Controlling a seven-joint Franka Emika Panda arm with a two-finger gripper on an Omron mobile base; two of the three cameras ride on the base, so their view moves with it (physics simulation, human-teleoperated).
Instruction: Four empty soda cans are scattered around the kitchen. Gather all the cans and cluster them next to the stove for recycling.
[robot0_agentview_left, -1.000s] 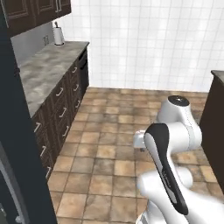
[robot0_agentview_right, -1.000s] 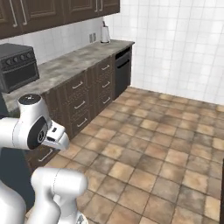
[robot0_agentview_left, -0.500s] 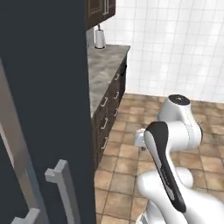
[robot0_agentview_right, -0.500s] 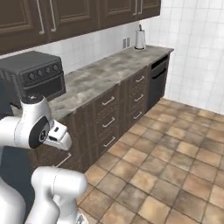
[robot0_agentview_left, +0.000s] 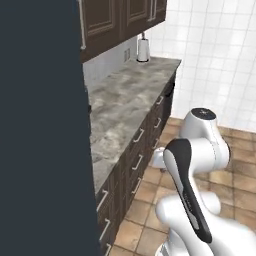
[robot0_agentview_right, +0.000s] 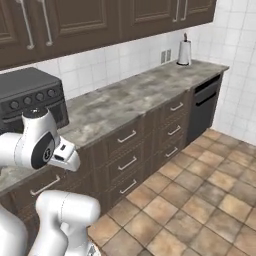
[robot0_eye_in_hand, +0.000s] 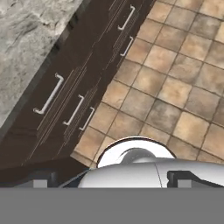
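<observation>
The kitchen has white square wall tiles, dark brown cabinets above and below, and a long grey marbled counter running to the far tiled wall. Its drawers carry silver bar handles and all sit closed. The floor is brown and tan stone tile.

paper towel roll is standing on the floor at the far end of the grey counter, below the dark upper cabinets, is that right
Not quite: the paper towel roll stands upright on the grey counter itself, at its far end by the tiled wall, not on the floor. The right base view shows it there, below the dark upper cabinets, as you said.
</observation>
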